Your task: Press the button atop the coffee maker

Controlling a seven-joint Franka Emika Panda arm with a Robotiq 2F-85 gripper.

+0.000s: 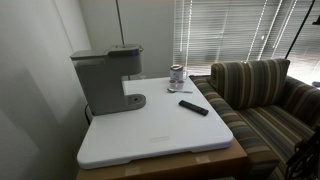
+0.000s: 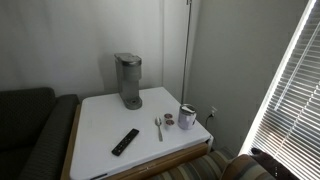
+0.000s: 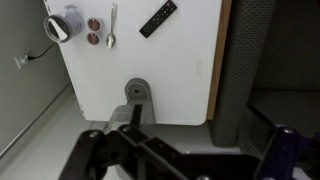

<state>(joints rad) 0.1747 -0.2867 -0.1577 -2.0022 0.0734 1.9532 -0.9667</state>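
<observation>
The grey coffee maker (image 1: 105, 82) stands at the back of the white table (image 1: 170, 135), near the wall, and shows in both exterior views (image 2: 128, 80). Its brew head overhangs the rounded base plate. The top of the machine is grey, and I cannot make out a button there. In the wrist view I look straight down on the base plate (image 3: 137, 93). My gripper (image 3: 190, 150) is high above the table edge near the machine; its dark fingers are spread wide, open and empty. The arm does not show in the exterior views.
A white mug (image 2: 187, 116), two small pods (image 2: 168, 120), a spoon (image 2: 158, 127) and a black remote (image 2: 125, 141) lie on the table. A striped couch (image 1: 265, 100) stands beside the table. Window blinds (image 1: 230, 30) are behind it.
</observation>
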